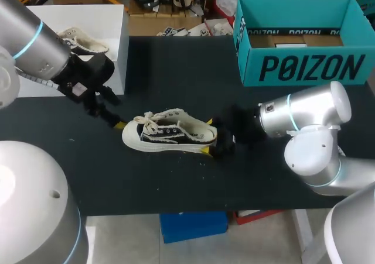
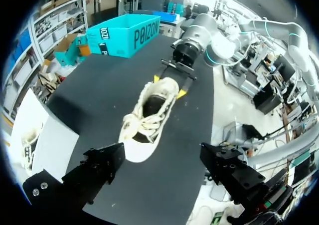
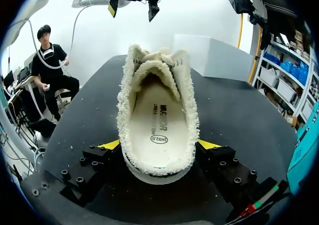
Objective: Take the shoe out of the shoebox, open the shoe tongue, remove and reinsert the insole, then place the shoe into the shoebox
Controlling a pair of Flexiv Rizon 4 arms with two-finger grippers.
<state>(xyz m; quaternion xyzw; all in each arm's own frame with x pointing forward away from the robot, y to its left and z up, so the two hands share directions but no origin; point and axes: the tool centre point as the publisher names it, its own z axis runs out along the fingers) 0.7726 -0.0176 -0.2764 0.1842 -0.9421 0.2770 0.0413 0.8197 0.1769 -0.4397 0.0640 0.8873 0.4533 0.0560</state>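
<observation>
Black table (image 1: 176,182): R gripper (image 3: 159,145) clamped on shoe (image 1: 170,136) heel; L gripper (image 1: 111,110) fingers apart, just off toe. Teal shoebox (image 1: 304,68) back right, white box (image 1: 111,47) back left.

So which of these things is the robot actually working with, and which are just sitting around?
In the job: shoe, its insole, right gripper on the heel, open left gripper by the toe, white box, likely the shoebox.
Lying about: second shoe in that box, teal box.

Left end effector (image 2: 162,159) spread wide; right end effector (image 3: 159,145) seemingly clamped.
</observation>
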